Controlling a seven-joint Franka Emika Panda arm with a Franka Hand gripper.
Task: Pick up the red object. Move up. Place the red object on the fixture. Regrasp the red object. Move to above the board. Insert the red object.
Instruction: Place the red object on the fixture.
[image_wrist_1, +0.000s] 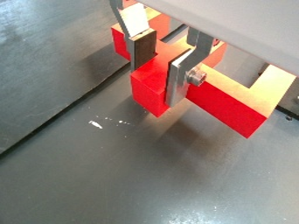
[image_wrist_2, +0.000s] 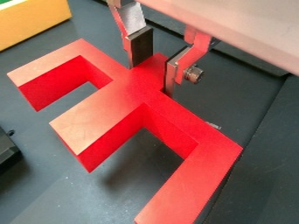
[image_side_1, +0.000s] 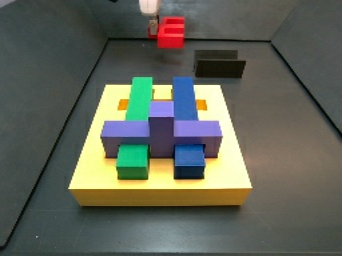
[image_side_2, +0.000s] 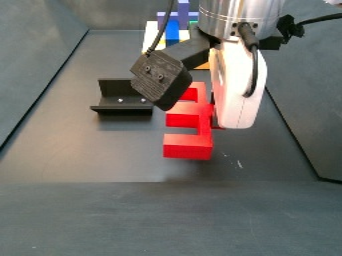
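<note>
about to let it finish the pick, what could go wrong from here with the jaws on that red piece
1. The gripper straddles the red object's central stem with its jaws near one end of it, so the long piece may tilt in the grip.
2. How firmly the pads are pressing cannot be told; a loose hold could slip.
3. The fixture sits close beside the red object, so a swinging leg could knock it.

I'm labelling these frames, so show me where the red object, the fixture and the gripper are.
red object (image_wrist_2: 117, 118): wrist view, on its flat top face.
fixture (image_side_2: 123, 98): side view, on its dark bracket body.
gripper (image_wrist_1: 163, 57): wrist view, midway between its fingertips, down at the red object's stem.
</note>
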